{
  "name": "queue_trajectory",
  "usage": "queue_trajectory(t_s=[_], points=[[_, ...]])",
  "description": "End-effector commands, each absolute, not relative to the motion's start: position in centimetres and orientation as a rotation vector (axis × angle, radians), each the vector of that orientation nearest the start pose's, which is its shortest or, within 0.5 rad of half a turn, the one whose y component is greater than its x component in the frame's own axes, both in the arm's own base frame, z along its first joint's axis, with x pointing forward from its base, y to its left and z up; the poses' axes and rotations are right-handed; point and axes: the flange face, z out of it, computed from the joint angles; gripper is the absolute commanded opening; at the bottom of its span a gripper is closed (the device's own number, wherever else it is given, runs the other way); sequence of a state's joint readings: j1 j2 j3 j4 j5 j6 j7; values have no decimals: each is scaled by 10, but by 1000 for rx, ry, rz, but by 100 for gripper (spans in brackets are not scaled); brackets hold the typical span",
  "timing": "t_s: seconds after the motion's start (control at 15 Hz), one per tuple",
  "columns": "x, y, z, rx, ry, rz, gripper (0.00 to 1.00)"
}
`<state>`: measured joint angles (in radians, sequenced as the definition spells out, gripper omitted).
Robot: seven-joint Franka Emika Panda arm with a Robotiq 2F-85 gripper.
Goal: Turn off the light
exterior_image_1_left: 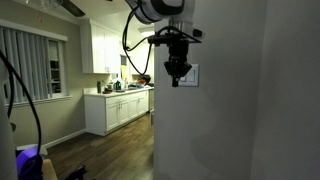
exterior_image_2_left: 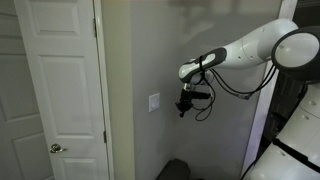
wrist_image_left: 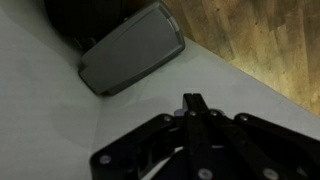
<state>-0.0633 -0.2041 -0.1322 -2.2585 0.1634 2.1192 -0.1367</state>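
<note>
Nearest, in the wrist view, we see the pincer (wrist_image_left: pixel 192 100) at the lower centre. It is narrow, its black fingers drawn together into one tip with nothing between them. Around it spreads a smooth, pale wall (wrist_image_left: pixel 40 110). A dark grey case sits by that wall at the upper centre, beyond the tip and apart from it. Wood floor (wrist_image_left: pixel 260 40) fills the upper right corner. In an exterior view a white panelled door (exterior_image_2_left: pixel 60 80) stands at the left of the frame. Farther off, in an exterior view, a dim kitchen shows white cabinets (exterior_image_1_left: pixel 103 45) at upper left and a window with blinds (exterior_image_1_left: pixel 30 60) at the left edge.
</note>
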Motion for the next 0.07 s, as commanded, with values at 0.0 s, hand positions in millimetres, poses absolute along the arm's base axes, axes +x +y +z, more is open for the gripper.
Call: queue_trajectory(t_s=[0.0], points=[[482, -90, 453, -2976, 205, -131, 4]])
